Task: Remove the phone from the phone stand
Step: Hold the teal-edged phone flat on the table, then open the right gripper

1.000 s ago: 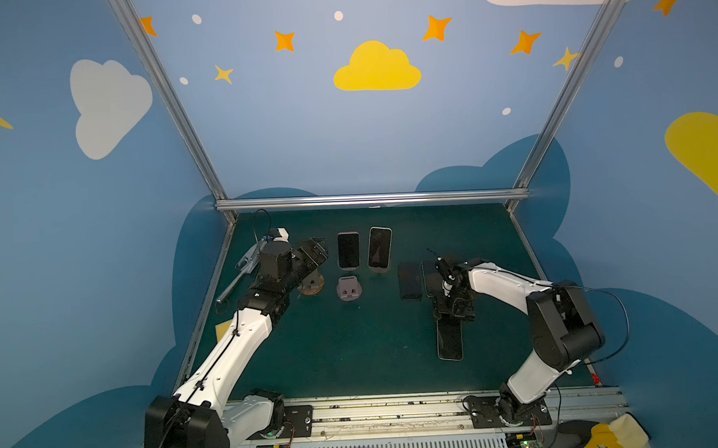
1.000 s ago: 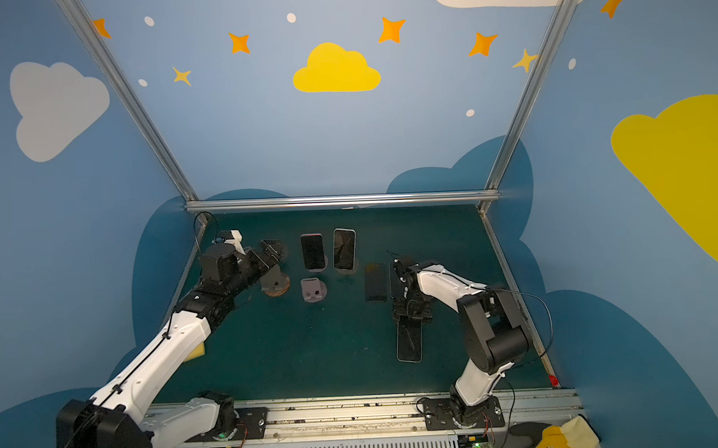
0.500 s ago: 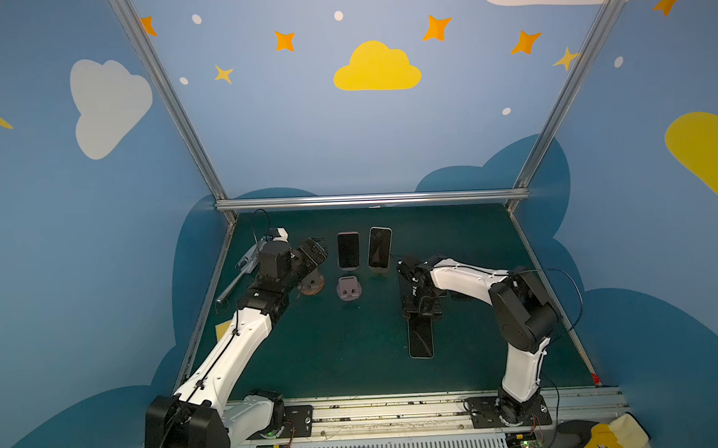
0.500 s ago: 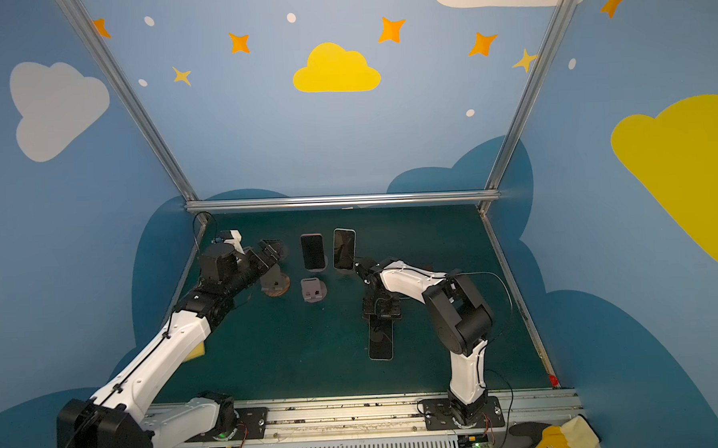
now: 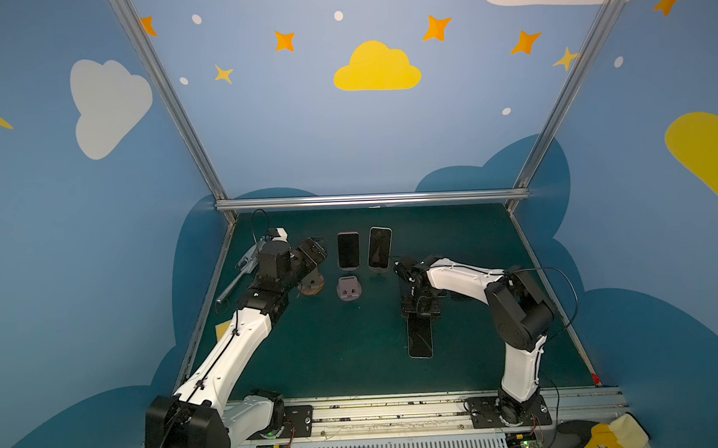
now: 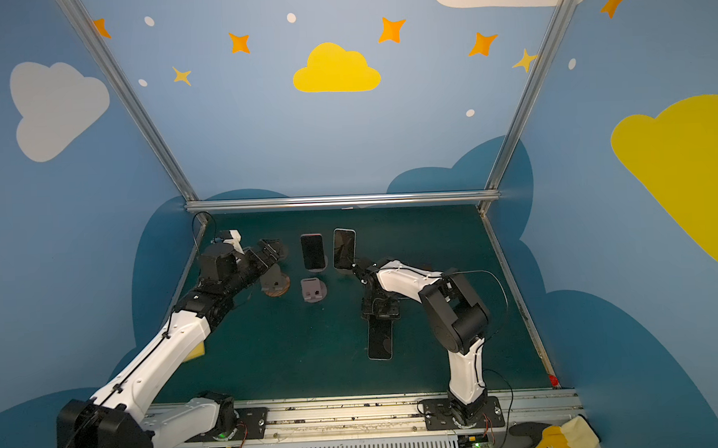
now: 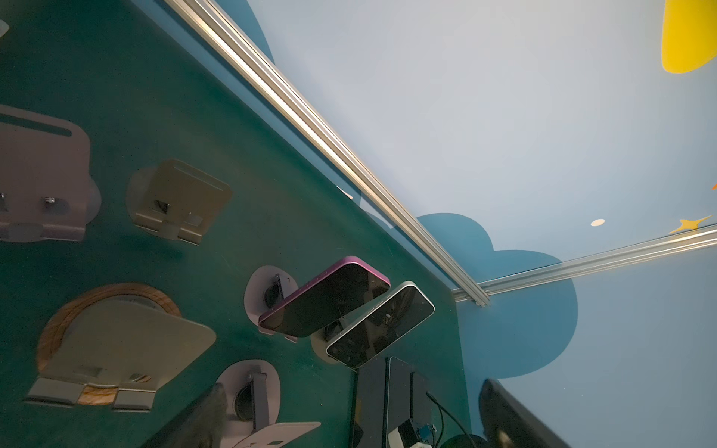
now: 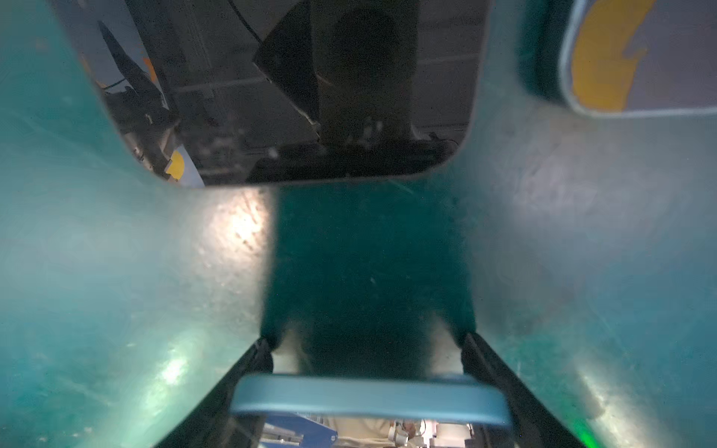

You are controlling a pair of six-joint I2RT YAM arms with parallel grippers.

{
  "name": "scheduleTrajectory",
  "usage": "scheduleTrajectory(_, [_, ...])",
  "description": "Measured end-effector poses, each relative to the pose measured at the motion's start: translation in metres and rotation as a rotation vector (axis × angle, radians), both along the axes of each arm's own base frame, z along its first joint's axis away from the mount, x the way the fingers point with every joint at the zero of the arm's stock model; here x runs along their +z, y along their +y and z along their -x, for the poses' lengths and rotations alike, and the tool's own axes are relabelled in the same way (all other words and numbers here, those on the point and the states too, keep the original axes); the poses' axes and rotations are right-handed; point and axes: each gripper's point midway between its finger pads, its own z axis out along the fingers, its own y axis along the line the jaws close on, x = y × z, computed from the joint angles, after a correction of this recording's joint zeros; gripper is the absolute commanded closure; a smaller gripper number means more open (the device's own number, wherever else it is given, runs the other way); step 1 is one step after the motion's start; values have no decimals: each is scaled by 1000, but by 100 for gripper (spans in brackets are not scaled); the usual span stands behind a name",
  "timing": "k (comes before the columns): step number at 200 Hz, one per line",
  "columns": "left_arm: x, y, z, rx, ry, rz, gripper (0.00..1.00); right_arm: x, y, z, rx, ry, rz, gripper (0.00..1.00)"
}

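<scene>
Right wrist view: right pincer is closed across the width of a blue-edged phone, one finger on each long side, near one end. In both top views that phone sticks out flat from the pincer, low over the green bench and well clear of the stands. Whether it touches the bench, cannot tell. Two more phones lean upright on stands at the back: a purple-edged phone and, just beside it, a silver-edged phone. Left pincer hangs wide open and empty near the purple one, not touching. An empty wood-based stand sits nearby. Handling, as judged: a phone is a stiff slab, fairly heavy for its bulk, with a slick glass face likely to crack or scratch if dropped. The best hold is on the two side edges, not the faces. Gripped near one end as here, the long free end gives leverage, so it may pivot or slip between the pads. A low, level set-down looks safest.
</scene>
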Motion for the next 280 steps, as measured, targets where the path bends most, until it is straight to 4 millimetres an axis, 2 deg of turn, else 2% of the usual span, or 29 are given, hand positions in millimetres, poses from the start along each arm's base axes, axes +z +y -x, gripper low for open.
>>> scheduleTrajectory(124, [0, -1, 0, -3, 1, 4, 0, 0, 2, 1, 37, -36, -7, 23])
scheduleTrajectory(203, [0, -3, 1, -8, 0, 3, 0, 0, 3, 2, 40, -39, -8, 23])
scheduleTrajectory(280, [0, -5, 1, -12, 0, 3, 0, 2, 13, 0, 53, -63, -49, 22])
